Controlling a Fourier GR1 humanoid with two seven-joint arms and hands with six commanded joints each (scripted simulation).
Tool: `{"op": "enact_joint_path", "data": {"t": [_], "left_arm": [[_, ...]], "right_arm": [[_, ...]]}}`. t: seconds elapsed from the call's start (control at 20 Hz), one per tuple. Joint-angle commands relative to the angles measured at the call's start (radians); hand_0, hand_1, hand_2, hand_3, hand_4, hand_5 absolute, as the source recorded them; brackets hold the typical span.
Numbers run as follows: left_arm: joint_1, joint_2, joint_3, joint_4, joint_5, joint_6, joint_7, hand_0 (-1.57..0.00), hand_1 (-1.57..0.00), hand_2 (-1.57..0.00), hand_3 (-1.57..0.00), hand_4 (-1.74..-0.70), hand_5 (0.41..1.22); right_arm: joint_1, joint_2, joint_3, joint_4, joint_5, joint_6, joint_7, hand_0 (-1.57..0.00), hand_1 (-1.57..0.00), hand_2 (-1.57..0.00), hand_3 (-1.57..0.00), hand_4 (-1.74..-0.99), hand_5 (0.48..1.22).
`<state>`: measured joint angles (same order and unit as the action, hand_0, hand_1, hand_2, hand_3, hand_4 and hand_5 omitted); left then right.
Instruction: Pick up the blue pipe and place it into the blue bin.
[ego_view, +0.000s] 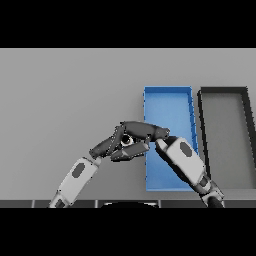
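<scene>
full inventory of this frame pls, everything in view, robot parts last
blue bin: 1, blue, right of table centre, long side running away from the robot.
dark bin: 1, black rim with grey floor, right of the blue bin, beside it.
table: 1, grey, under everything.
blue pipe: cannot be made out; only a small round pale thing shows between the hands.
left hand: 1, dark, just left of the blue bin.
right hand: 1, dark, fingers pointing left across the bin's left edge, meeting the left hand.

A single head view looks steeply down from above onto the grey desk. It faces forward, away from the robot, with both arms entering from the lower edge and the desk filling the frame beyond them.
</scene>
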<state>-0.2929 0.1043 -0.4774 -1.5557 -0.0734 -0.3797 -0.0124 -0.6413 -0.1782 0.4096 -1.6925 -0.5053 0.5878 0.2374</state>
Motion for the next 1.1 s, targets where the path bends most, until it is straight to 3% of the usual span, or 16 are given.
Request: {"op": "enact_joint_path", "data": {"t": [0.0, 0.05, 0.1, 0.15, 0.25, 0.35, 0.45, 0.55, 0.8, 0.95, 1.05], "left_arm": [[0.008, -0.001, -0.002, -0.008, -0.026, 0.002, -0.024, -0.43, -0.41, -0.39, -0.39, -1.07, 1.15], [0.001, 0.002, 0.008, -0.004, -0.054, 0.007, -0.024, -0.34, -0.32, -0.31, -0.31, -1.0, 1.063], [0.001, 0.001, 0.016, -0.002, -0.071, 0.012, 0.025, -0.27, -0.26, -0.25, -0.25, -0.95, 0.972], [0.006, -0.002, 0.018, 0.002, -0.068, 0.009, 0.013, -0.22, -0.21, -0.2, -0.2, -0.92, 0.899], [0.018, -0.005, 0.023, -0.004, -0.055, 0.008, -0.021, -0.14, -0.13, -0.13, -0.13, -0.88, 0.781], [0.011, -0.025, 0.037, 0.008, -0.028, 0.01, 0.007, -0.09, -0.08, -0.08, -0.08, -0.87, 0.697], [0.008, -0.039, 0.049, 0.015, -0.007, 0.013, 0.051, -0.06, -0.05, -0.05, -0.05, -0.88, 0.654], [0.018, -0.048, 0.051, 0.015, -0.005, 0.023, 0.086, -0.04, -0.03, -0.03, -0.03, -0.89, 0.625], [0.049, -0.043, 0.045, -0.007, 0.011, 0.018, 0.072, -0.01, -0.01, -0.01, -0.01, -0.92, 0.527], [0.066, -0.038, 0.036, -0.02, 0.009, 0.018, 0.112, -0.01, 0.0, 0.0, 0.0, -0.92, 0.5], [0.064, -0.034, 0.04, -0.034, 0.02, 0.014, 0.133, 0.0, 0.0, 0.0, 0.0, -0.93, 0.493]], "right_arm": [[0.001, -0.005, 0.002, -0.014, 0.004, -0.011, 0.008, -1.56, -1.56, -1.56, -1.56, -1.487, 1.211], [0.001, -0.007, 0.005, -0.016, 0.0, -0.017, 0.003, -1.56, -1.56, -1.56, -1.56, -1.488, 1.213], [0.002, -0.014, 0.008, -0.016, -0.004, -0.03, 0.004, -1.57, -1.57, -1.57, -1.56, -1.488, 1.214], [-0.003, -0.011, 0.01, -0.011, -0.01, -0.036, 0.021, -1.57, -1.57, -1.57, -1.57, -1.488, 1.216], [0.002, -0.024, 0.006, -0.002, -0.002, -0.035, 0.028, -1.57, -1.57, -1.57, -1.57, -1.488, 1.218], [-0.006, -0.021, -0.002, 0.004, 0.013, -0.038, 0.018, -1.57, -1.57, -1.57, -1.57, -1.487, 1.219], [0.001, -0.015, -0.004, 0.005, 0.017, -0.039, 0.006, -1.57, -1.57, -1.57, -1.57, -1.488, 1.22], [-0.007, -0.004, -0.011, 0.016, -0.033, -0.05, 0.03, -1.57, -1.57, -1.57, -1.57, -1.489, 1.22], [-0.067, -0.009, -0.072, 0.004, -0.363, -0.149, 0.247, -1.57, -1.57, -1.57, -1.57, -1.491, 1.221], [-0.194, -0.047, -0.135, 0.009, -0.445, -0.22, 0.267, -1.57, -1.57, -1.57, -1.57, -1.492, 1.221], [-0.292, -0.069, -0.178, 0.038, -0.484, -0.226, 0.245, -1.57, -1.57, -1.57, -1.57, -1.494, 1.221]]}}
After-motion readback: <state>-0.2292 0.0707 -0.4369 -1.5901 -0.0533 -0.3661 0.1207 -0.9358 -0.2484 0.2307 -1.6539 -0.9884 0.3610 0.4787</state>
